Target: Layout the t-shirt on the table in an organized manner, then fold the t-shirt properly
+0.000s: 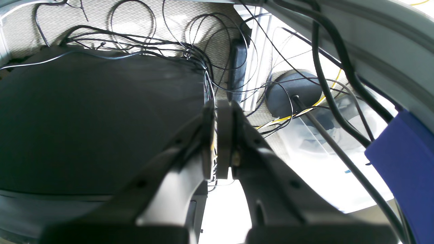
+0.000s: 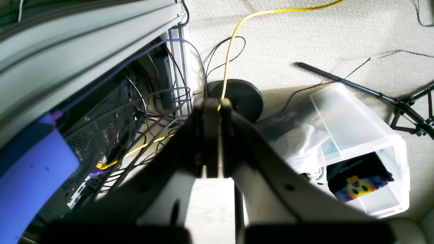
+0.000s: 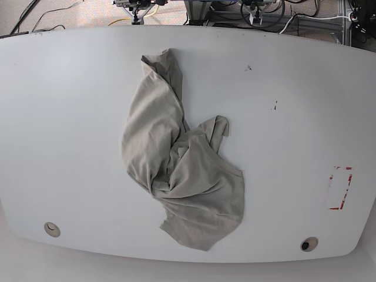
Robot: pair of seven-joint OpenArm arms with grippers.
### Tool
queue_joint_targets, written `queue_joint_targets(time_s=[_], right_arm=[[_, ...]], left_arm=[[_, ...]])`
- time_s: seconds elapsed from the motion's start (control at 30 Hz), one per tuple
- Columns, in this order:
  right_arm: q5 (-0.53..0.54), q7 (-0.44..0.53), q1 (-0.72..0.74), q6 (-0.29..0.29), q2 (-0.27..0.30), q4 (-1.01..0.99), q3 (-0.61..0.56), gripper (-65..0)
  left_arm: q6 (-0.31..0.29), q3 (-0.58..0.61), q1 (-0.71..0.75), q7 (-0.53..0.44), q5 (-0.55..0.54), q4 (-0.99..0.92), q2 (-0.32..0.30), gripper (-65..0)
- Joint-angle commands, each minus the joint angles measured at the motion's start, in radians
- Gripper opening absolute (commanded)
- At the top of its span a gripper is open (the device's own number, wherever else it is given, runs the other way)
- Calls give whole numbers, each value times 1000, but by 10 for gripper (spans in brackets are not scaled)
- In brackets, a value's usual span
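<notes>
The t-shirt point(image 3: 176, 158) lies crumpled and twisted on the white table point(image 3: 70, 117), running from the far middle toward the near edge. Only the tips of both grippers show in the base view, at its top edge. My left gripper point(image 1: 217, 115) appears in the left wrist view, shut with nothing between its fingers, hanging over the floor beside the table. My right gripper point(image 2: 213, 105) is likewise shut and empty in the right wrist view, pointing down at the carpet and cables. The t-shirt appears in neither wrist view.
A red-outlined rectangle point(image 3: 339, 188) marks the table's right side, and two round holes point(image 3: 51, 229) point(image 3: 308, 244) sit near the front edge. Below the table lie tangled cables point(image 1: 152, 44), a round black base point(image 2: 237, 98) and a clear plastic bin point(image 2: 356, 149).
</notes>
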Motion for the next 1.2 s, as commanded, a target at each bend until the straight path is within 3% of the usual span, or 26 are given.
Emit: queue_joint_targets(time_s=[0.0,0.8,1.17], right_arm=[[-3,15,-32,-14,16,4,5,-648],[-10,53,-276,-9,67,427,-1,-645],[-15,47,-432,-9,62,673,0,-645]], left_arm=[[5,-1,39,-20,-1,25,-3,-650],[9,23,345,-2,-6,546,-46,-650],[13,16,499,8,2,796,-59,-650]])
